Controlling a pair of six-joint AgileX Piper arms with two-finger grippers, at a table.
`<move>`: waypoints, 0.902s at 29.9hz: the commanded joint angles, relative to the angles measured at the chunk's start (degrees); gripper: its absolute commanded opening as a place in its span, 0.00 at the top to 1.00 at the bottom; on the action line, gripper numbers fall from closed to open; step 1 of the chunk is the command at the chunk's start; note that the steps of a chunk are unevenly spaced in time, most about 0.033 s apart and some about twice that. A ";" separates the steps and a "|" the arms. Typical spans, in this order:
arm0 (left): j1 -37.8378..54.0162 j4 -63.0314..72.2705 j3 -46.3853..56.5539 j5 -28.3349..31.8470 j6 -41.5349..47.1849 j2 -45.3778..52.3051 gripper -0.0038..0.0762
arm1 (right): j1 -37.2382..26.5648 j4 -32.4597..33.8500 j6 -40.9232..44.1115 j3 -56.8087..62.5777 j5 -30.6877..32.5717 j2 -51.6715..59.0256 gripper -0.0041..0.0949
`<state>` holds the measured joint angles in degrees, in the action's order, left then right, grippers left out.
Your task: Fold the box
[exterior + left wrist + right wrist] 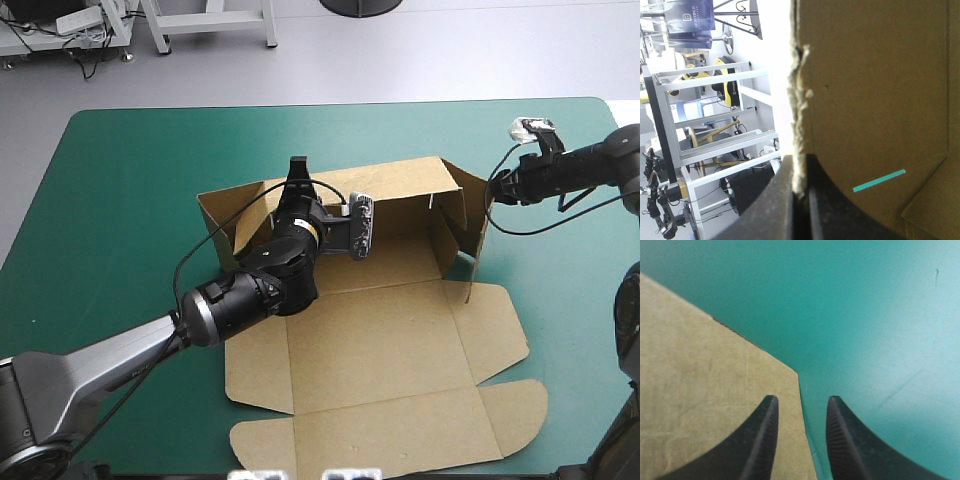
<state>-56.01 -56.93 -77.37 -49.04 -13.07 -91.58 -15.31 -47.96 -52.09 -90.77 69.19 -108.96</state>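
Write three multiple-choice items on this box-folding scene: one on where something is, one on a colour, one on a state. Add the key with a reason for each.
1. Where does the left gripper hold the box?
A. at a near corner
B. at the top edge of the far wall
C. nowhere, it hangs free

2. What colour is the table cover?
A. red
B. white
C. teal-green

3. How does the lid lie?
A. flat on the table
B. upright
C. folded over the tray

Key:
1 B: the left wrist view shows the black fingers shut on a board edge, and the high view shows which wall it is.
2 C: the table cover shows bare all round the box.
3 A: the high view shows it spread flat toward the near edge.
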 commanded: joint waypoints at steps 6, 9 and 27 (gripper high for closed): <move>-0.61 -1.02 -1.63 1.78 0.87 1.94 0.96 | -0.32 -7.01 -7.64 8.51 2.90 7.79 0.65; -0.61 -1.02 -1.63 1.78 0.87 1.94 0.96 | -0.32 -8.98 -10.68 12.56 2.77 9.34 0.65; -0.61 -1.02 -1.63 1.78 0.87 1.94 0.96 | -0.32 -15.51 -23.33 25.58 0.52 16.10 0.65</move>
<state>-56.01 -56.99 -77.37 -48.99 -12.91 -91.58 -15.37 -58.78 -73.57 -64.69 67.66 -96.33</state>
